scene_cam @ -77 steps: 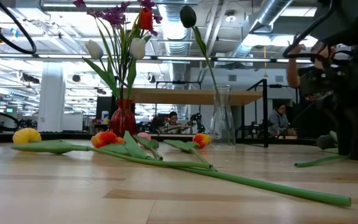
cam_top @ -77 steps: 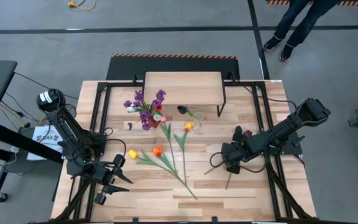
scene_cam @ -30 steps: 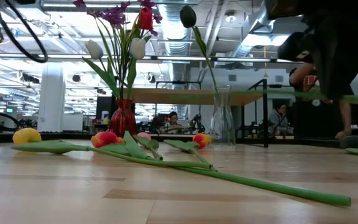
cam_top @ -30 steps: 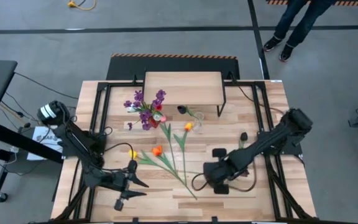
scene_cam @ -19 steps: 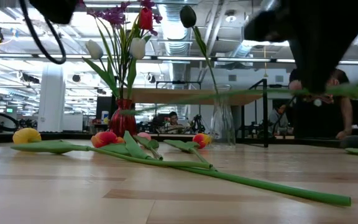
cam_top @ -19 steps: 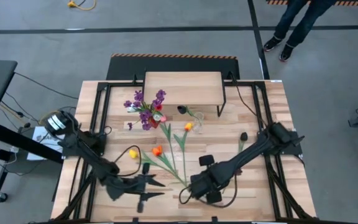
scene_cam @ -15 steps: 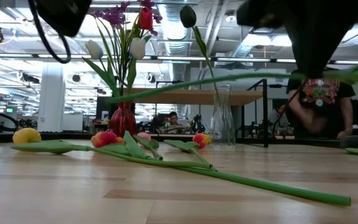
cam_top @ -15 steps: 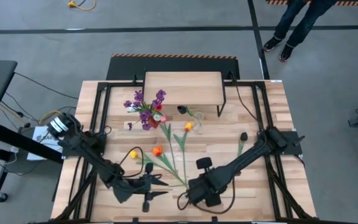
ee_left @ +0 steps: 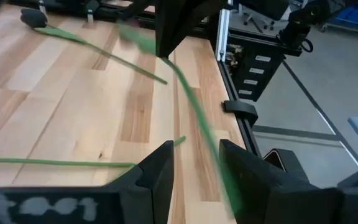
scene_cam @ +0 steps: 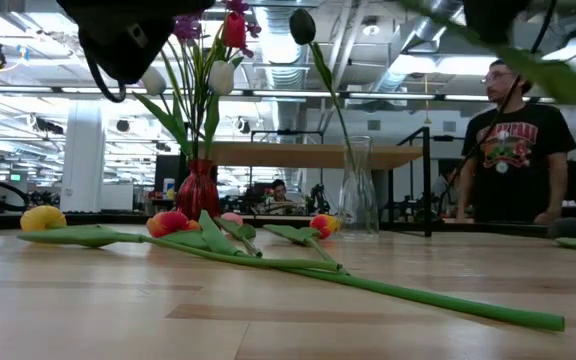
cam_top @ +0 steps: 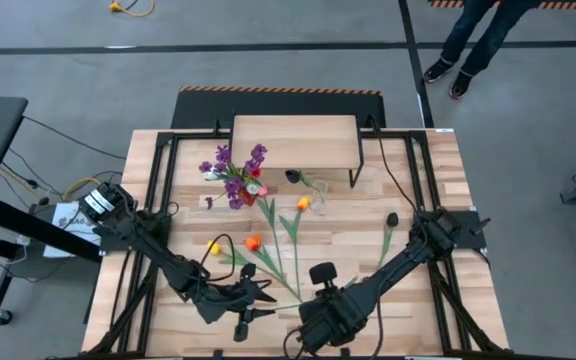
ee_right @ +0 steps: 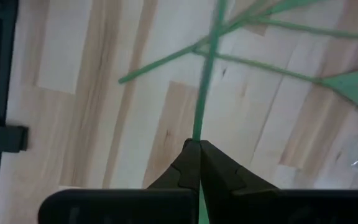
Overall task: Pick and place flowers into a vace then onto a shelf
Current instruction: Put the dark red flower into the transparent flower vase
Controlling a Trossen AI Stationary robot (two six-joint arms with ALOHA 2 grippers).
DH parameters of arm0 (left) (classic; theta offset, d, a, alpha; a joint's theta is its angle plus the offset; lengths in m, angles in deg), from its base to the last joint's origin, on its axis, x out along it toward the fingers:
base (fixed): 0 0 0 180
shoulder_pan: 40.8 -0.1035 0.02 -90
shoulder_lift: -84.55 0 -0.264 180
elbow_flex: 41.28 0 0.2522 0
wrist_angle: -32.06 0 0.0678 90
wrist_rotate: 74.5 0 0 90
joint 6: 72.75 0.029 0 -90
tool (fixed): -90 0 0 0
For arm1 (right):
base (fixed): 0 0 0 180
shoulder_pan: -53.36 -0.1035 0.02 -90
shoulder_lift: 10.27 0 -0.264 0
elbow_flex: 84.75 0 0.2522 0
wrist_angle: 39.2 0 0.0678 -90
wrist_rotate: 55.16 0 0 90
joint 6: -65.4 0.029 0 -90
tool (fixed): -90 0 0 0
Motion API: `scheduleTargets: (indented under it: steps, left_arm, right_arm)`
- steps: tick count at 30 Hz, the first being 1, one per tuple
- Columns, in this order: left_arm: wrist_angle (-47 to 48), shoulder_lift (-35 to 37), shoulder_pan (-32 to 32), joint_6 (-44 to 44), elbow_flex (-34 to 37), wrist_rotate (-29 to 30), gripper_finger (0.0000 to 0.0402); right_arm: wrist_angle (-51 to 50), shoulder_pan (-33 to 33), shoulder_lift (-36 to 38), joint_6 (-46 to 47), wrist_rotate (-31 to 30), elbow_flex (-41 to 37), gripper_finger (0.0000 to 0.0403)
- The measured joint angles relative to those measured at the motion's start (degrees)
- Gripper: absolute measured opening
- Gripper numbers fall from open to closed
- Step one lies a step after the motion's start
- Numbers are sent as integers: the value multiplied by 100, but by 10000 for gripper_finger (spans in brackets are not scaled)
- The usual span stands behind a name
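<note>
A: What is changing at the plank wooden table (cam_top: 418,180)?

B: The right gripper (ee_right: 199,163), clamped on a long green flower stem (ee_right: 205,81), has been carrying it from the right side toward the front centre. The left gripper (ee_left: 194,163), fingers apart, has been advancing to meet it.

A: Significance?

B: A handover is probably beginning; the red vase (scene_cam: 197,192) and light wooden shelf (cam_top: 294,140) are standing well apart from it.

flowers (cam_top: 268,248) on table (cam_top: 418,180), before shelf (cam_top: 295,142)
</note>
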Motion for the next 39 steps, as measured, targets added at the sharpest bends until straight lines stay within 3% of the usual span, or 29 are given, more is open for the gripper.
scheduleTargets:
  steps: [16, 22, 27, 39]
  left_arm:
    - [255, 0, -166, -23, 4, -64, 116]
    - [274, 0, -163, -2, 4, -275, 116]
    - [821, 4, -166, 4, 7, -707, 116]
    - [1824, -40, -170, -42, 9, -834, 116]
  right_arm:
    - [-38, 115, 4, -202, -190, 214, 0]
    - [-67, 33, 4, 41, 216, 214, 0]
    - [-69, -24, 4, 283, 265, 214, 0]
    - [113, -118, 4, 343, 245, 214, 0]
